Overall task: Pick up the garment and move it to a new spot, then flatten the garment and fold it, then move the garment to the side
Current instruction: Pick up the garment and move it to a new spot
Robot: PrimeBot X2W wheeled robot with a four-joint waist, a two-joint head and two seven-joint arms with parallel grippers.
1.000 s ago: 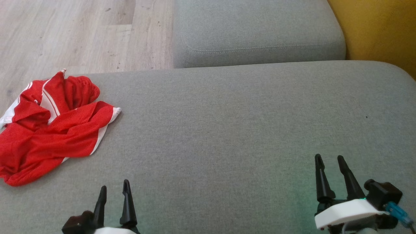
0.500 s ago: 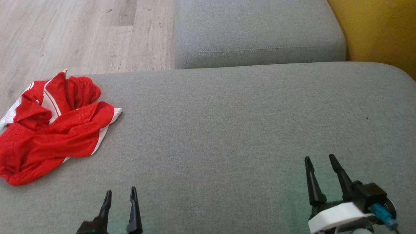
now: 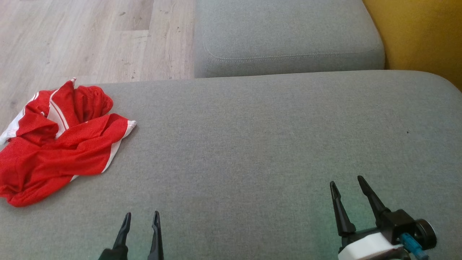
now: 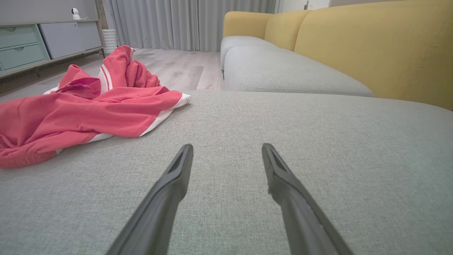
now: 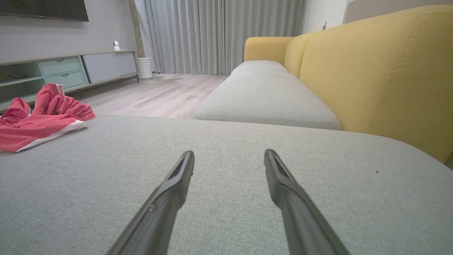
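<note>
Red and white garment (image 3: pixel 57 144) crumpled at the left edge of the grey sofa seat (image 3: pixel 252 144). Left gripper (image 3: pixel 141 213) and right gripper (image 3: pixel 345 180) near, fingers spread wide, holding nothing, well apart from it. Risk of pinching one loose layer, or nudging the heap off onto the floor (image 3: pixel 90 36).

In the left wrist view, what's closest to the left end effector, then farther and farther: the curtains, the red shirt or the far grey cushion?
1. Shirt, just ahead, left of the left end effector.
2. Cushion, ahead on the right.
3. Curtains, far back across the room.
</note>
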